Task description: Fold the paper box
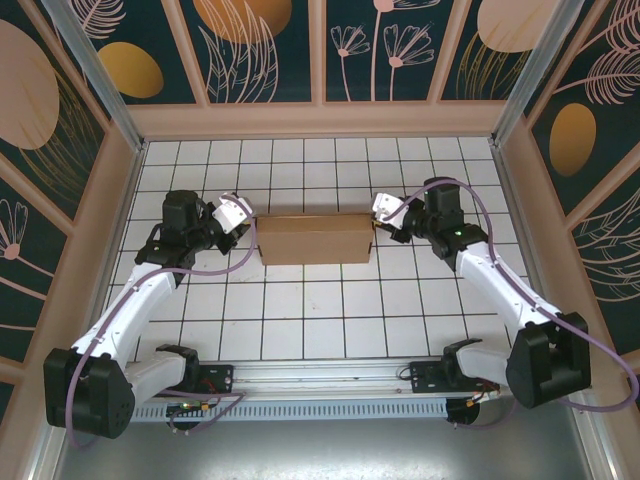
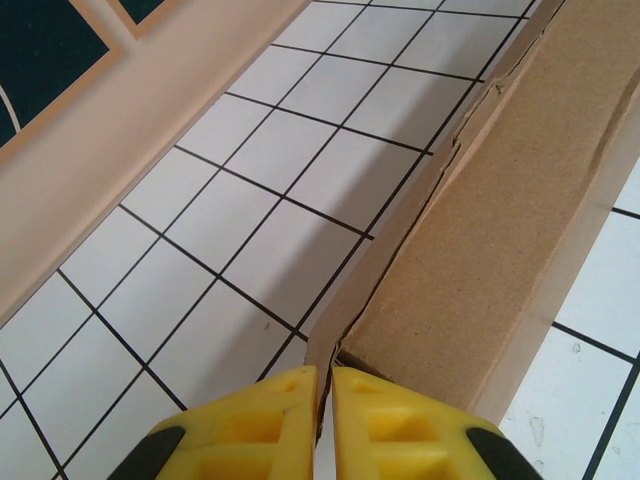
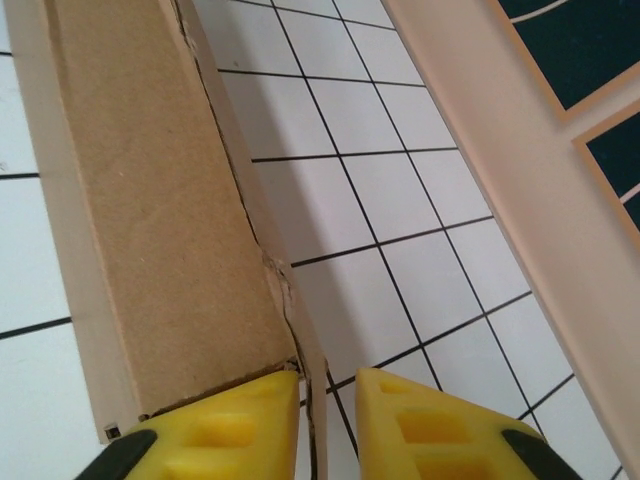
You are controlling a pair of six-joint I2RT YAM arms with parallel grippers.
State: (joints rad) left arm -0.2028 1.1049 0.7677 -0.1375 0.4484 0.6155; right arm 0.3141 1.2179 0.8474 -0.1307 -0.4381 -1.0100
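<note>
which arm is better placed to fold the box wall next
Left, probably: the left gripper has its jaws pinched on the thin wall edge of the paper box, while the right gripper straddles that edge at its end with a gap showing, so it must close first.

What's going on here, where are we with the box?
Two arms are working the paper box, which lies across the middle of the tiled table, one arm at each end. The left gripper has its fingers pinched on a thin cardboard wall at the box's left end. The right gripper straddles the same wall at the right end, with a gap showing beside the cardboard. The box looks mostly folded, though the seam along its far edge gapes.
</note>
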